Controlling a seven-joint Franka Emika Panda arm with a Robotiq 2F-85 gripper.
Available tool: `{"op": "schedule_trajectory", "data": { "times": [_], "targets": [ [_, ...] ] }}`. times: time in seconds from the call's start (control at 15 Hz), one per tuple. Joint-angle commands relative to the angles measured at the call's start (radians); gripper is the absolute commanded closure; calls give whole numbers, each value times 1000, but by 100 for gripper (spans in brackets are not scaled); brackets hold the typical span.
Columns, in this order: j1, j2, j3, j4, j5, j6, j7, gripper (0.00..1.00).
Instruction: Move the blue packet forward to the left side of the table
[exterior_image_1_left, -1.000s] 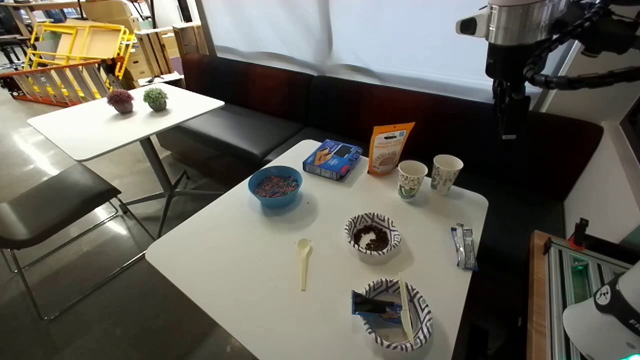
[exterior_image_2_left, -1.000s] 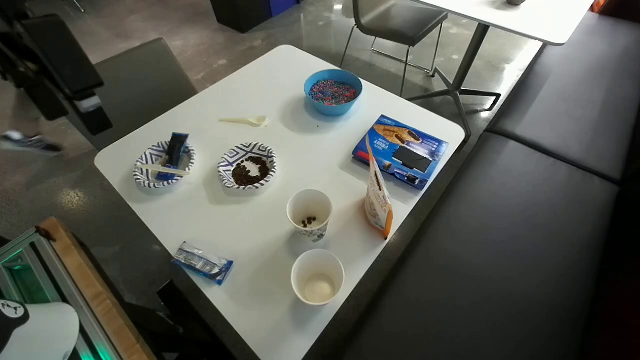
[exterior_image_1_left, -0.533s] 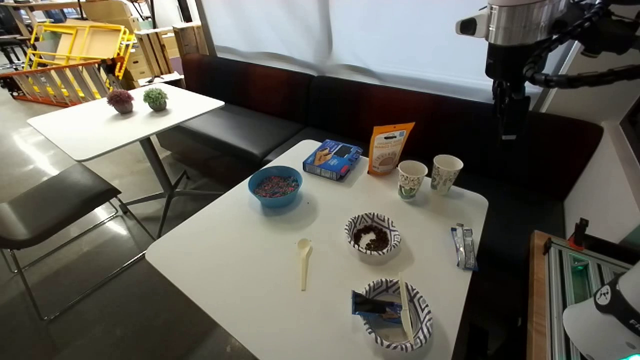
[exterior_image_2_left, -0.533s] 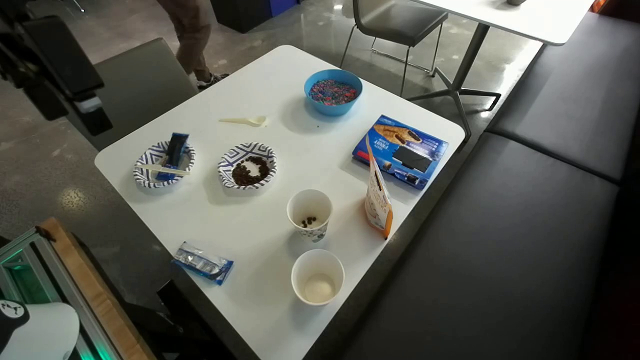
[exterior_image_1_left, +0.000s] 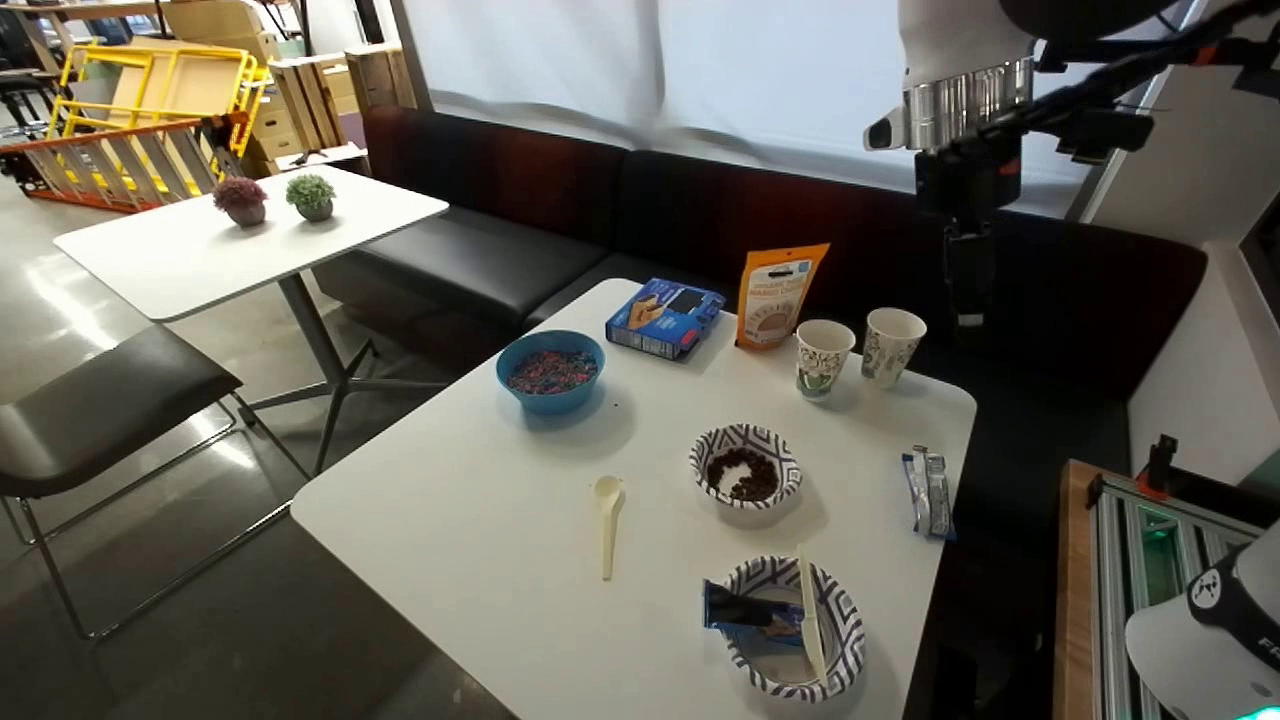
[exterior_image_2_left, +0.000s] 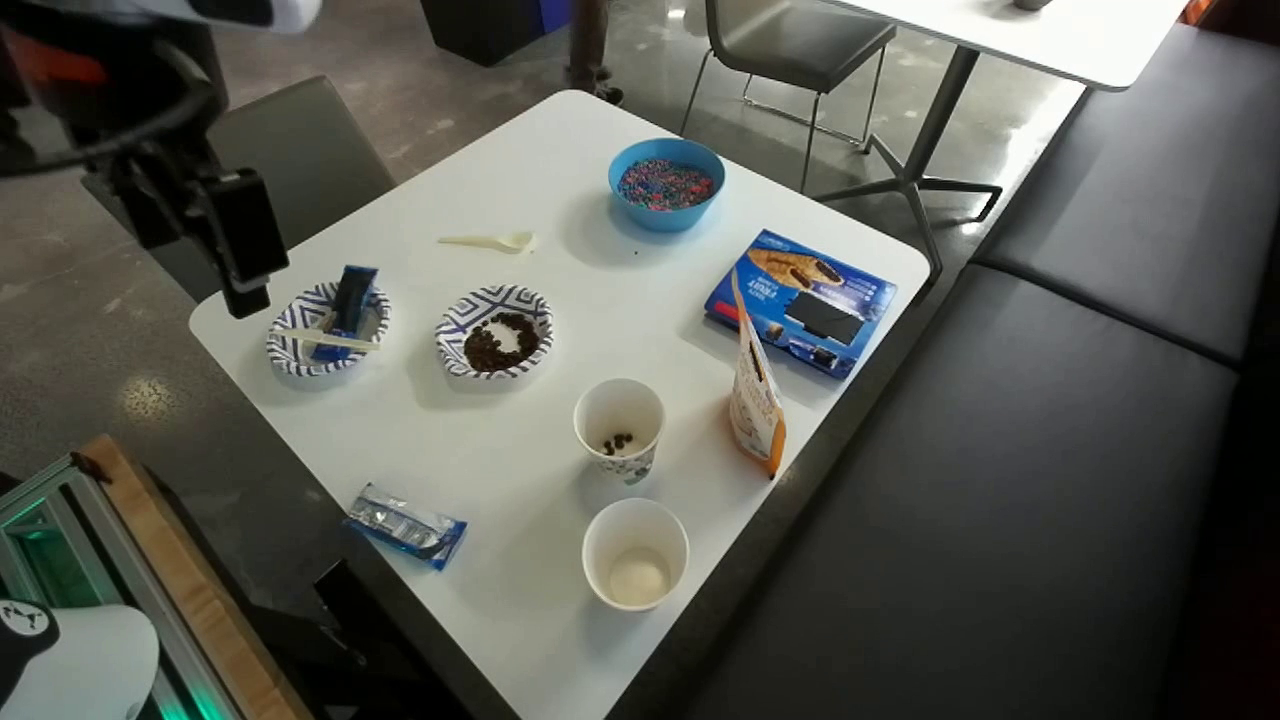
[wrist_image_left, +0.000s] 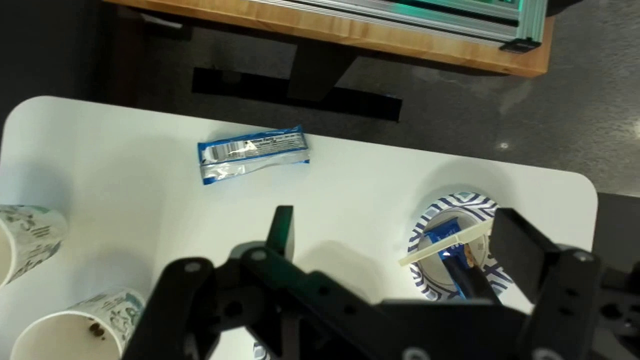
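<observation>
The blue packet, narrow with silvery print, lies flat near one edge of the white table (exterior_image_1_left: 480, 520). It shows in both exterior views (exterior_image_1_left: 930, 493) (exterior_image_2_left: 407, 524) and in the wrist view (wrist_image_left: 254, 154), beyond the left fingertip. My gripper (wrist_image_left: 400, 235) is open and empty in the wrist view, its fingers wide apart. It hangs in the air well above the tabletop in both exterior views (exterior_image_1_left: 968, 318) (exterior_image_2_left: 205, 275), apart from the packet. A second blue and black packet (wrist_image_left: 452, 250) lies in a patterned bowl (wrist_image_left: 462, 199) under a pale utensil.
A patterned bowl with brown bits (exterior_image_1_left: 745, 468), a spoon (exterior_image_1_left: 608, 525), a blue bowl (exterior_image_1_left: 550, 375), a blue box (exterior_image_1_left: 665, 318), an orange pouch (exterior_image_1_left: 778, 297) and two paper cups (exterior_image_1_left: 824, 360) (exterior_image_1_left: 890, 345) stand on the table. A bench (exterior_image_2_left: 950, 520) runs alongside.
The arm has moved down and to the left in an exterior view, and its wrist has tilted. The table objects have not moved. A person walks past behind the table.
</observation>
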Motion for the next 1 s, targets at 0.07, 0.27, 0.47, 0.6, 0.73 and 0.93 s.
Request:
{"op": "schedule_trajectory", "data": {
  "times": [0.07,0.27,0.47,0.6,0.73,0.93],
  "targets": [
    [-48,101,-62,13,146,-10,8,0],
    [-101,113,-94,-25,207,20,41,0],
    [-156,103,-124,-66,258,88,57,0],
    [-188,86,-123,-115,251,214,74,0],
    [-212,103,-109,-154,218,356,126,0],
    [-235,134,-78,-222,186,513,267,0]
  ]
}}
